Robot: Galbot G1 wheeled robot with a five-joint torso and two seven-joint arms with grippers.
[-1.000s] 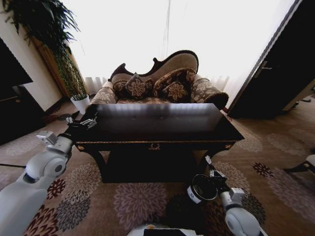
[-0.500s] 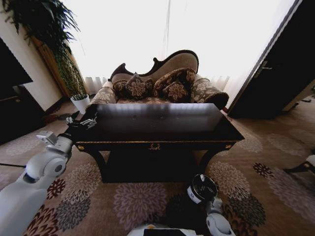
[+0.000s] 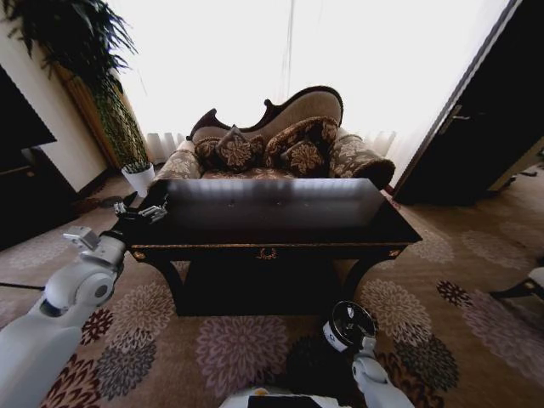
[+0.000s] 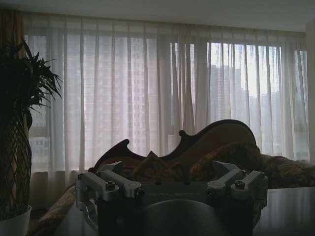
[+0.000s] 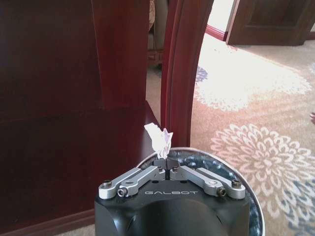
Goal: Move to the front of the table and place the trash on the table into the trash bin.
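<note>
White crumpled paper (image 5: 159, 139) sits pinched in the right hand (image 5: 168, 169), whose jaws are closed on it directly above the open mouth of the trash bin (image 3: 349, 326) on the carpet — just in front of the desk's (image 3: 272, 212) right front leg. Release seems all that remains. Farther off, the left hand (image 3: 143, 208) hovers by the desk's left edge — its fingers (image 4: 114, 184) spread open, holding nothing

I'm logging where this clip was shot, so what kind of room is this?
Probably a formal sitting room in a home or hotel: an ornate sofa with patterned cushions, sheer curtains across a wide window, a dark wooden table on floral carpet.
</note>
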